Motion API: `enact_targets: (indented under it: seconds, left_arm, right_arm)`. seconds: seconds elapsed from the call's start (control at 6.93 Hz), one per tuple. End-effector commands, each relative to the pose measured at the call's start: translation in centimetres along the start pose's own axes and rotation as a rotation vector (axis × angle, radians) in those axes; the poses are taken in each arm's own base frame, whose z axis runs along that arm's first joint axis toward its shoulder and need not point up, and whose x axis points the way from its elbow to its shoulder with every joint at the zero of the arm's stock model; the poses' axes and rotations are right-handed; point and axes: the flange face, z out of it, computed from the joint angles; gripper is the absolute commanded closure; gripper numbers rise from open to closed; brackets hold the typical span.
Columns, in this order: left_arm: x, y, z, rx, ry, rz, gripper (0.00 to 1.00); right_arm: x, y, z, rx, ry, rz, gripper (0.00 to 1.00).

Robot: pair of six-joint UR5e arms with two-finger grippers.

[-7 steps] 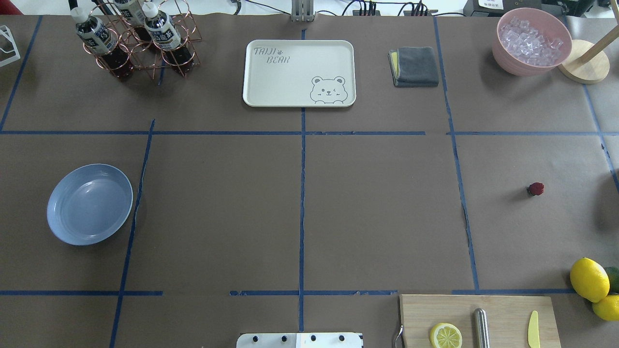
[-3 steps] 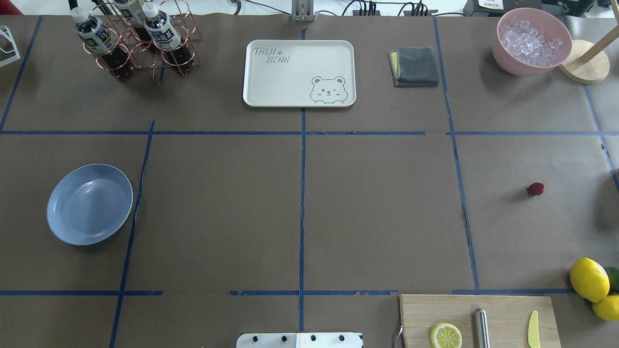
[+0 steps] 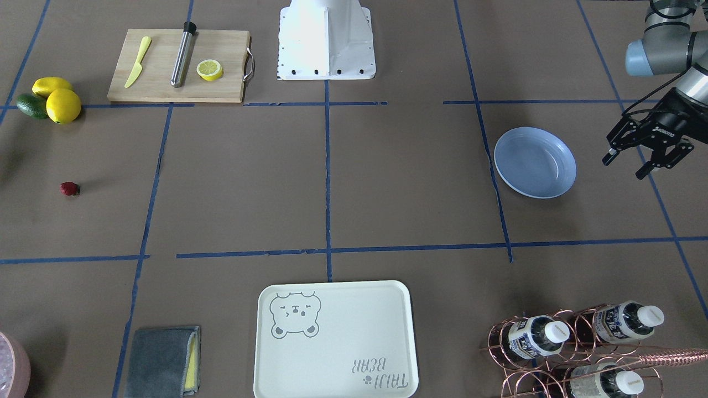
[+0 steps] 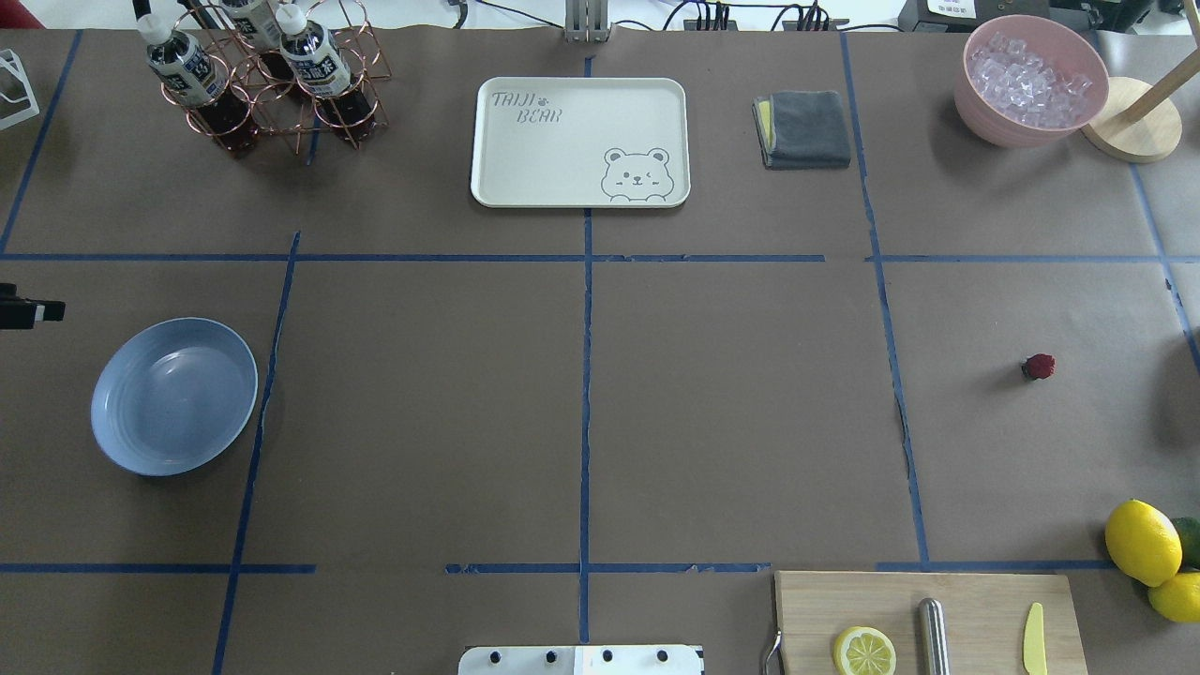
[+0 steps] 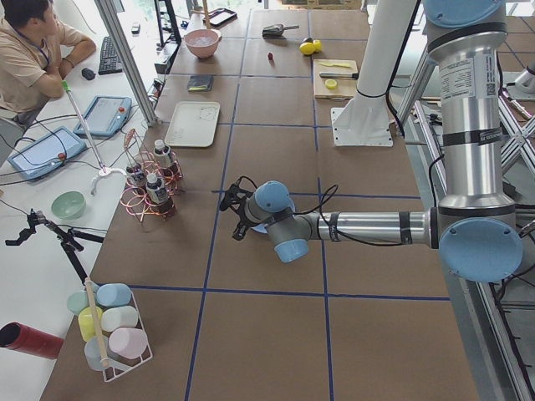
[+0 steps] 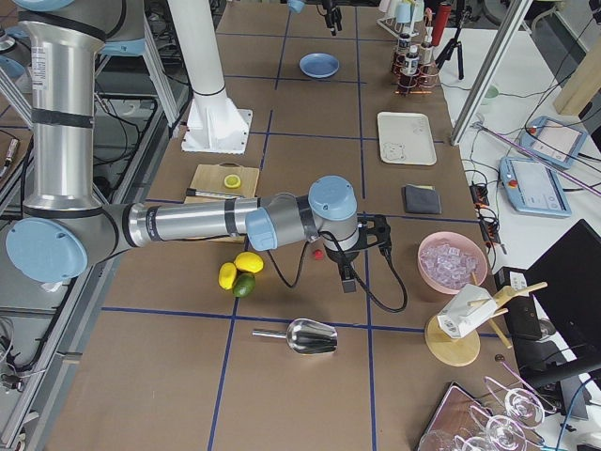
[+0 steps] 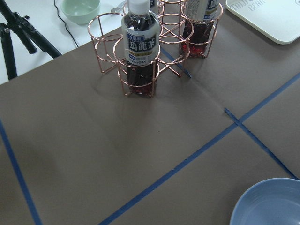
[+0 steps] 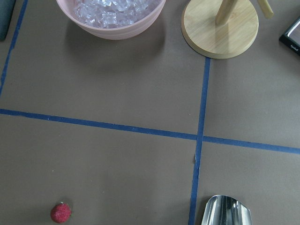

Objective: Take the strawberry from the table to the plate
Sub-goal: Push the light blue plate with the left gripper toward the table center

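On the table we are watching the strawberry lying well apart from the plate, likely rolling away if the right claw, now open, pinches off-centre, while the left claw is hanging released.

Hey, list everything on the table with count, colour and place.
strawberry: 1, red, right side
plate: 1, light blue, left side, empty
tray: 1, cream, far centre
cloth: 1, grey, right of tray
bowl: 1, pink, far right, holds ice
bottles: 3, dark, copper rack, far left
lemons: 2, yellow, near right edge
board: 1, wooden, near right, carrying lemon half, knife, rod
scoop: 1, silver, right end
left end effector: 1, black, open, beside plate
right end effector: 1, black, near strawberry, open
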Motion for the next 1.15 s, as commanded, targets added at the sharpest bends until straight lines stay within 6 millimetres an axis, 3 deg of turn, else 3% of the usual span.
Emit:
enact_targets:
  seconds: [0.0,0.43,0.72,1.01]
  left_arm:
    - [1.5,5.5,5.3,0.015,0.033,-0.116,0.34]
    - [3.9,7.6,7.2,-0.038,0.074,-0.114,0.38]
    - [4.4,7.5,6.7,-0.033,0.102,-0.11,1.0]
    - [7.1,6.6,5.6,-0.067,0.179,-0.093,1.0]
  right_arm:
    - [0.0,0.1,0.0,-0.001,-0.001,-0.005,0.0]
    - [0.0,0.1,0.0,-0.001,0.001,0.002,0.0]
    - [0.1,0.0,0.1,-0.002,0.001,0.006,0.0]
    - [0.0,0.0,0.0,0.0,0.001,0.003,0.0]
